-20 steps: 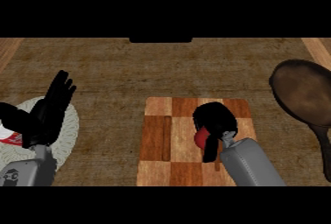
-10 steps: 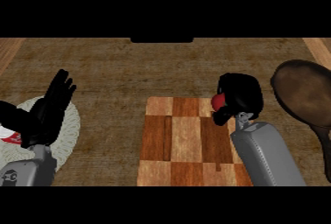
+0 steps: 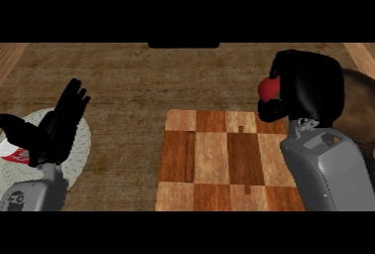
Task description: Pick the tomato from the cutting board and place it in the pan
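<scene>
My right hand [image 3: 307, 84] is raised above the counter at the right, its fingers curled round the red tomato [image 3: 269, 89], of which only the left side shows. It hangs over the far right corner of the chequered wooden cutting board [image 3: 219, 158], close to the camera. The dark brown pan [image 3: 360, 114] lies to the right, mostly hidden behind my right hand and forearm. My left hand [image 3: 55, 124] rests open at the left edge, fingers up.
A pale round plate [image 3: 77, 149] sits under my left hand, with a red and white item [image 3: 13, 154] on it at the left edge. A dark object [image 3: 183, 45] lies at the counter's far edge.
My right hand has lifted the tomato off the cutting board and carried it up and to the right, toward the pan. The left hand has stayed still.
</scene>
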